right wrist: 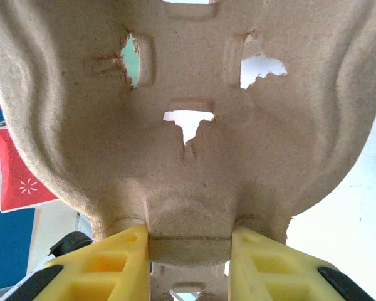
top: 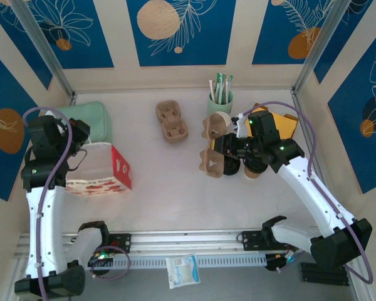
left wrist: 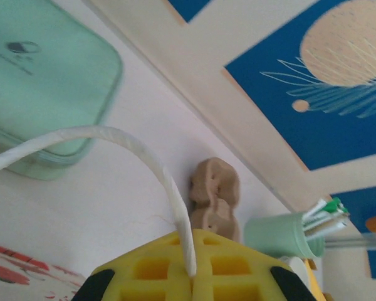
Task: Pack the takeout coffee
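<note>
The left gripper point(left wrist: 191, 246) is pinched shut on the white cord handle point(left wrist: 113, 135) of the red and white bag point(top: 103, 168). The right gripper point(right wrist: 189, 241) clamps the middle of 1 cardboard cup tray point(right wrist: 188, 157). The coffee cup point(top: 221, 119) stands just beyond it, near the green cup of sticks point(top: 220, 100).

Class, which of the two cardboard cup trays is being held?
The right-hand tray, pinched in the right arm's jaws; the other tray lies free mid-table.

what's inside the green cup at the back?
Thin white sticks with green tips stand in the green cup, poking above its rim. Its wall hides their lower ends and anything else at the bottom.
</note>
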Robot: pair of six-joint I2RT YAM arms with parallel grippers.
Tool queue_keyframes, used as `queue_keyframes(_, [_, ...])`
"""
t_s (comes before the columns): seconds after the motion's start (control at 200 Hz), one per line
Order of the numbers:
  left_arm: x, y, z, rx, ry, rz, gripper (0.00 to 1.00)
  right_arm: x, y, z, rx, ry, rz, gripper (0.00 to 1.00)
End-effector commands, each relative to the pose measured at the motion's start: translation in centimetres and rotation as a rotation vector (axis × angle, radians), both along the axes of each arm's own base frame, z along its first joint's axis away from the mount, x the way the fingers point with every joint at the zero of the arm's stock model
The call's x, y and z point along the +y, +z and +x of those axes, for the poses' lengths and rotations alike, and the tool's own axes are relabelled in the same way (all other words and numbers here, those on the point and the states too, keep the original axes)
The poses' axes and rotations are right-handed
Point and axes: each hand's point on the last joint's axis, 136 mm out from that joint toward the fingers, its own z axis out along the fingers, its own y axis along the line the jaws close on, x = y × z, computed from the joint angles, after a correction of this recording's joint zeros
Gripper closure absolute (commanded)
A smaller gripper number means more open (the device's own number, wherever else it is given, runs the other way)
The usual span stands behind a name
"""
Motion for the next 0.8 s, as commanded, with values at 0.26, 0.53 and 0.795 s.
queue_keyframes(0.26, [-9.5, 0.7, 2.6, -0.05, -0.224, -0.019, 1.0, -0.9, 1.1, -0.5, -0.022, -0.008, -0.01, 0.7])
queue_keyframes(0.53, [-19.3, -0.6, 3.3, 0.01, -0.491, 0.002, 1.0, -2.0, 1.9, -0.5, -0.032, -0.039, -0.017, 0.7])
queue_keyframes(0.795, [-27.3, -1.5, 1.4, 0.038, -0.692, 0.01, 1.0, -3.6, 2.7, -0.2, -0.042, -0.081, -0.019, 0.7])
